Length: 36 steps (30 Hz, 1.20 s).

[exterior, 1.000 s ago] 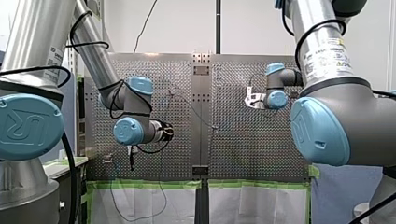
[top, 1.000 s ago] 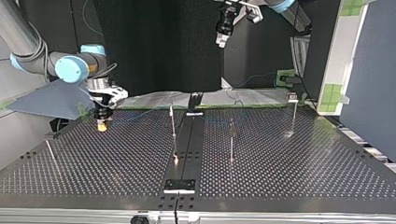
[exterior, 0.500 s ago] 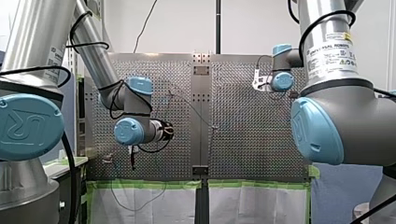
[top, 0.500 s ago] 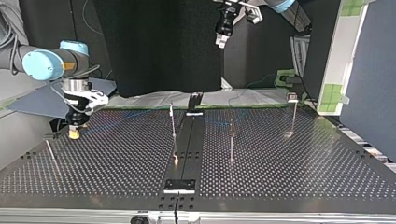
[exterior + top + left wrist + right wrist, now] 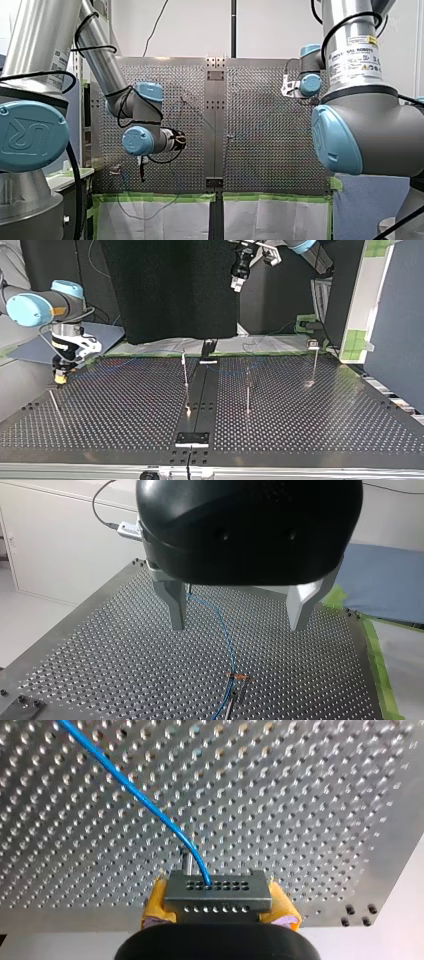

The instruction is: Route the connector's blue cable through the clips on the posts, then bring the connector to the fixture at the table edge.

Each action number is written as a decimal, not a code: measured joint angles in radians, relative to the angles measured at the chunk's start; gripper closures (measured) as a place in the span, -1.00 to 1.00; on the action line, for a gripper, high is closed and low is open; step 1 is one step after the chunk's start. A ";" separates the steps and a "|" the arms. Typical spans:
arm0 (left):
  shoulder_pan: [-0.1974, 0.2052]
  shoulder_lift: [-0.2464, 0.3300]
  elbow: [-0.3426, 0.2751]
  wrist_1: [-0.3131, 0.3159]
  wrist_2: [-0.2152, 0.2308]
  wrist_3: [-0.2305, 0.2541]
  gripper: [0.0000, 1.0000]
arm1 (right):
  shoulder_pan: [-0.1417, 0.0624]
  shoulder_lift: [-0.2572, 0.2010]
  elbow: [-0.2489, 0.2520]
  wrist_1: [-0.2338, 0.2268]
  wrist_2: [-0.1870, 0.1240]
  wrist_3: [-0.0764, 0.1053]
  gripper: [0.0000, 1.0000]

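In the right wrist view my right gripper (image 5: 219,912) is shut on the grey connector (image 5: 217,894), gripped between its yellow pads (image 5: 156,905). The blue cable (image 5: 135,790) leaves the connector and runs away over the perforated table. In the top view that gripper (image 5: 60,377) hangs low at the table's left edge. My left gripper (image 5: 239,615) is open with metal fingers (image 5: 175,605) held high above the table. Under it the blue cable (image 5: 227,640) passes a clip on a post (image 5: 236,679). It also shows at the top view's upper middle as my left gripper (image 5: 236,284).
Three thin posts (image 5: 186,375), (image 5: 247,390), (image 5: 314,362) stand across the table. A black strip (image 5: 200,390) runs down the middle to a small plate (image 5: 192,438). A slanted rod (image 5: 54,405) stands near the left edge. Green tape (image 5: 305,322) marks the far side.
My right gripper has carried the connector toward the top view's left edge, pulling the blue cable along. My left arm has not moved.
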 joint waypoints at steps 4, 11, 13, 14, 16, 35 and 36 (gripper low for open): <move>0.001 0.000 0.000 0.000 0.001 -0.001 -1.00 | -0.017 0.003 0.000 0.001 0.000 0.000 1.00; 0.004 0.000 0.000 -0.002 0.002 -0.002 -1.00 | -0.047 0.021 0.000 -0.011 -0.005 0.001 1.00; 0.005 0.000 0.000 -0.007 0.002 -0.002 -1.00 | -0.058 0.032 -0.003 -0.021 -0.014 0.004 1.00; 0.005 0.000 0.000 -0.009 0.002 -0.003 -1.00 | -0.063 0.037 -0.006 -0.026 -0.019 0.005 1.00; 0.005 0.000 0.000 -0.013 0.002 -0.004 -1.00 | -0.072 0.052 -0.017 -0.029 -0.035 0.004 1.00; 0.005 0.000 0.000 -0.031 0.003 -0.022 -1.00 | -0.137 0.092 -0.052 -0.044 -0.194 -0.006 1.00; 0.005 0.000 0.000 -0.033 0.002 -0.024 -1.00 | -0.142 0.092 -0.052 -0.041 -0.204 -0.006 1.00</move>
